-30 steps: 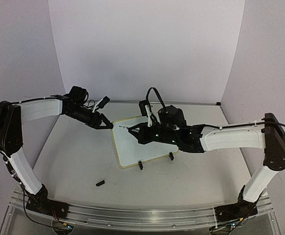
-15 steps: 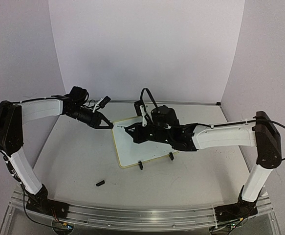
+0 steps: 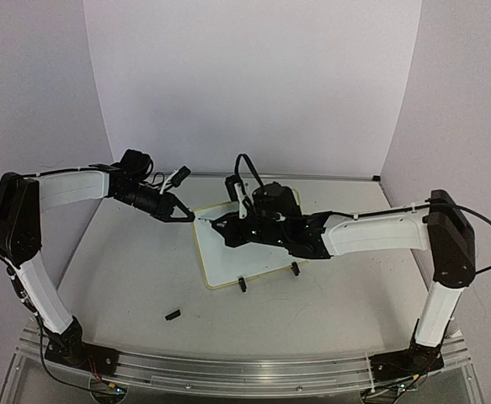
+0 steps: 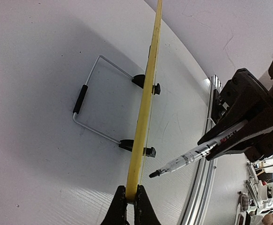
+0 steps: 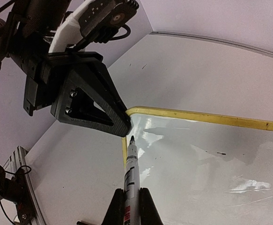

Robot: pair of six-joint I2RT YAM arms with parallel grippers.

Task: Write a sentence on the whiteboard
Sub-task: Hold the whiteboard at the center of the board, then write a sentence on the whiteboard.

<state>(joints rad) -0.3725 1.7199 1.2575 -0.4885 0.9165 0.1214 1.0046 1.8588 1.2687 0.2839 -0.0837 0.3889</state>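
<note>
The whiteboard (image 3: 237,252) lies tilted on the table, its face (image 5: 211,159) white with a pale-yellow rim (image 4: 145,103). The sentence is not in view; only a tiny dark speck (image 5: 220,153) shows on the face. My left gripper (image 3: 191,216) is shut on the board's far left corner, its fingertips (image 4: 122,197) pinching the rim. My right gripper (image 5: 132,194) is shut on a white marker (image 5: 132,171) whose uncapped black tip (image 4: 153,174) hovers just off the face beside that corner. In the right wrist view the left gripper (image 5: 120,123) sits right by the tip.
A small black marker cap (image 3: 173,315) lies on the table in front of the board. The board's wire stand (image 4: 87,103) and two black clip feet (image 3: 242,284) stick out from it. White walls close in the back and both sides.
My left gripper has kept hold of the board's corner. My right arm has carried the marker leftward across the board toward that corner.
</note>
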